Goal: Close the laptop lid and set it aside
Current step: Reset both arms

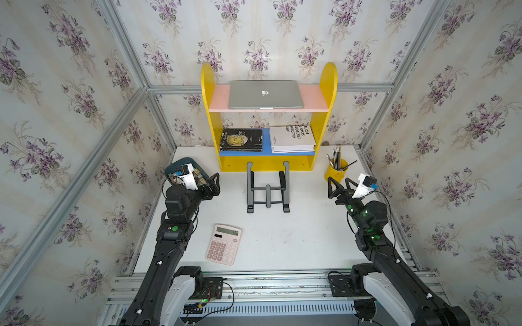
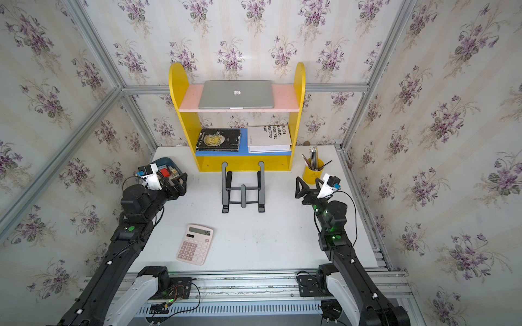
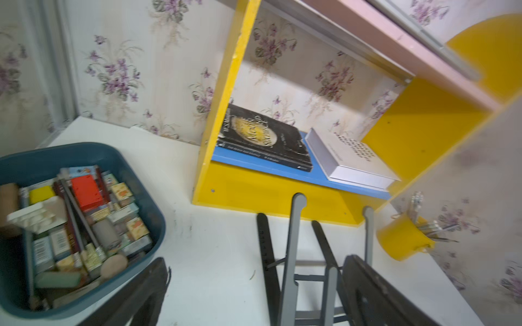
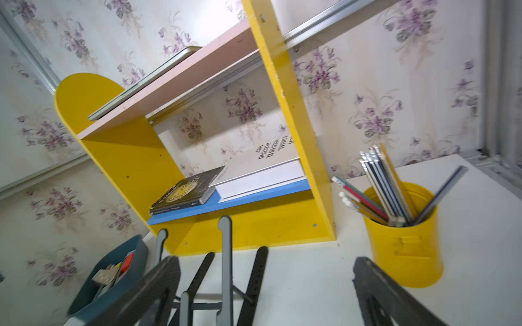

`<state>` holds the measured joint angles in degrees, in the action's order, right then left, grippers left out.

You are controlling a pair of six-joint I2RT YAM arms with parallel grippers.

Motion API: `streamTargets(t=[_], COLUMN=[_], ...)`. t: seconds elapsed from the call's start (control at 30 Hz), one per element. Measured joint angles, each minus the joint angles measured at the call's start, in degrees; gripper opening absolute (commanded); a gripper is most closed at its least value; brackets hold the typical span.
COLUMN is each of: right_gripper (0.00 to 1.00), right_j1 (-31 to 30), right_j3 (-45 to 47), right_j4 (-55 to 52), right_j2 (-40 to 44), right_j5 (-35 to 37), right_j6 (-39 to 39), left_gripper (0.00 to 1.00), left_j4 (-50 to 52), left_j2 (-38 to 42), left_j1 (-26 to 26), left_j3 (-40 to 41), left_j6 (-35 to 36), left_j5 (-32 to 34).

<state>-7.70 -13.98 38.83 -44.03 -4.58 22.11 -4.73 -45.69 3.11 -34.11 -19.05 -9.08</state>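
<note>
- Pink calculator [image 1: 223, 244] lies flat on the white table [image 1: 296, 240], nearest the arm bases. It plays no part in the task.
- Left gripper [image 1: 213, 184] and right gripper [image 1: 339, 183] hover either side of the grey laptop stand [image 1: 267, 189], jaws spread wide, nothing held. Both are well apart from the laptop.
- Stand is bare.
- Yellow shelf unit [image 1: 322, 127] at the back wall: the laptop [image 1: 265, 106] lies flat on its pink top board [image 1: 221, 98], the laptop lid [image 1: 254, 90] shut, logo up, out of the work area.
- Judgement: lid closed, laptop set aside, task appears complete.
</note>
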Motion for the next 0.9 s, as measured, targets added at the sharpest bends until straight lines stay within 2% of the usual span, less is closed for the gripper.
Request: streamTargets(t=[0.23,0.37,0.57,0.77,0.9], right_gripper=[1.0,1.0,1.0,1.0,1.0], right_j1=[0.0,0.0,0.0,0.11,0.17], right_j3=[7.78,10.14,11.41,11.93,12.0], right_j4=[6.86,9.6,12.17,15.39,18.29], right_j2=[1.55,-1.29,-6.19,-10.97,-15.65], right_j5=[12.63,18.67,23.43,24.52,24.79], right_j6=[-2.95,-6.03,-10.45,-13.57,-14.36], left_gripper=[0.99,0.99,0.99,1.0,1.0], left_j4=[-7.3,-16.61,-29.83,-40.41,-48.19], left_j2=[0.68,-2.8,-13.05,-23.87,-28.22], left_j1=[0.0,0.0,-0.02,-0.02,-0.02], left_j3=[10.4,17.86,21.86,23.12,24.13], left_j6=[2.43,5.73,10.86,13.81,16.48], left_j5=[13.84,19.82,22.03,24.57,24.61])
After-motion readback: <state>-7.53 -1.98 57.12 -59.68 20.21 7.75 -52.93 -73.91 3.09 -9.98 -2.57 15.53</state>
